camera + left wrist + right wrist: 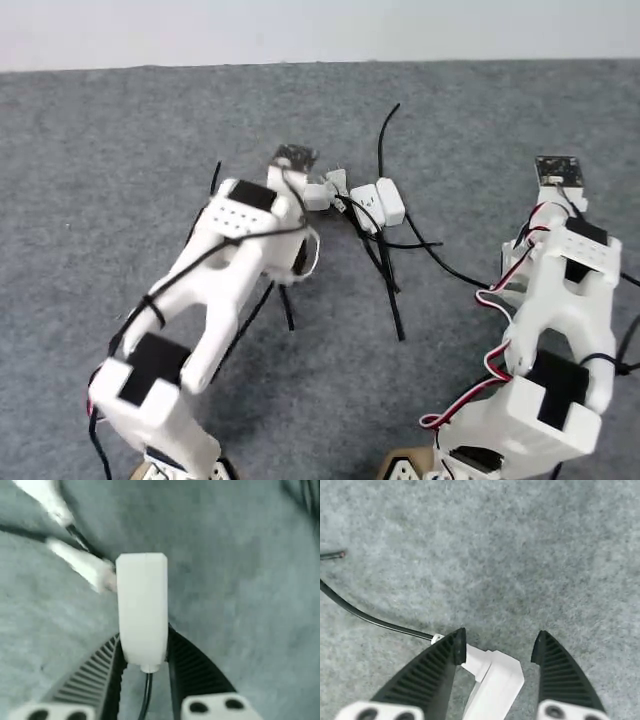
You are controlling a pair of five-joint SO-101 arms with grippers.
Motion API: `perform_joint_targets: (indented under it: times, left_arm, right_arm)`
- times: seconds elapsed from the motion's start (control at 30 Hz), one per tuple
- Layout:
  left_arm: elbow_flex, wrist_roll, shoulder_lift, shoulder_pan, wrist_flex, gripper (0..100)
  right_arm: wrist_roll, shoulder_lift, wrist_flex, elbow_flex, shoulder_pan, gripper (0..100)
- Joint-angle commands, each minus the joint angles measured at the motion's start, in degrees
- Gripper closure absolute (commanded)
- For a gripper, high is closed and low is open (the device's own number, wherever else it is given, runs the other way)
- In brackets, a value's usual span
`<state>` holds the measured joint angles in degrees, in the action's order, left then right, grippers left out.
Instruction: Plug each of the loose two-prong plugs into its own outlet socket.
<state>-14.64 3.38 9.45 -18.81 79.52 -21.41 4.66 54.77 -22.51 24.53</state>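
Observation:
My left gripper (143,647) is shut on a white outlet block (142,607), whose black cable runs back between the fingers. In the high view that gripper (308,192) holds a piece farther front and left than a small white plug (336,180) and two white outlet blocks (366,208) (390,200) lying side by side. Blurred white pieces (80,562) lie just beyond the held block. My right gripper (500,636) stands open over the carpet. A white connector (492,677) with a black cable (370,617) lies between its fingers, against one of them.
Grey carpet (120,150) covers the table. Black cables (385,270) trail from the outlet blocks toward the front and the right. The right arm (565,290) stands at the right side, well apart from the outlets.

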Motion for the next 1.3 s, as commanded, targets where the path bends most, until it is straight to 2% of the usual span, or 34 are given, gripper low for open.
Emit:
perform_joint_targets:
  times: [0.0,0.13,0.23,0.4,0.47,0.67,0.8,1.0,1.13,1.27]
  left_arm:
    - [-12.7,-3.5,-6.6,-4.3,-4.0,99]
    - [-27.0,-3.3,-9.4,-10.7,-14.8,98]
    - [-27.1,-3.3,-11.3,-12.9,-14.7,95]
    - [-27.6,-2.3,-16.3,-9.3,-14.0,68]
    - [-28.5,-2.2,-19.9,-8.2,-13.8,62]
    - [-29.8,-6.0,-36.1,-6.9,-8.7,68]
    - [-33.8,-5.5,-43.3,-5.5,-13.5,74]
    - [-36.8,-2.5,-34.4,-5.8,-26.3,98]
    - [-33.5,-2.0,-25.9,-8.4,-27.1,99]
    - [-33.2,-2.2,-20.7,-14.1,-27.3,99]
  right_arm:
    - [-0.4,-0.4,0.7,3.8,0.7,77.9]
    - [-0.4,-0.5,0.7,3.8,0.7,77.9]
    - [-0.4,-0.7,0.7,3.9,0.5,77.9]
    - [-2.1,-0.7,2.7,4.0,0.3,77.9]
    - [-3.4,-0.7,2.8,4.0,0.3,77.9]
    - [-3.4,-0.7,2.8,4.0,0.4,77.9]
    - [-3.3,-0.7,2.9,3.9,0.7,77.9]
    - [-3.3,-0.7,3.9,4.0,0.7,78.7]
    - [-3.4,-0.7,3.8,4.0,0.7,86.5]
    - [-3.7,-0.7,3.7,4.0,0.7,86.6]
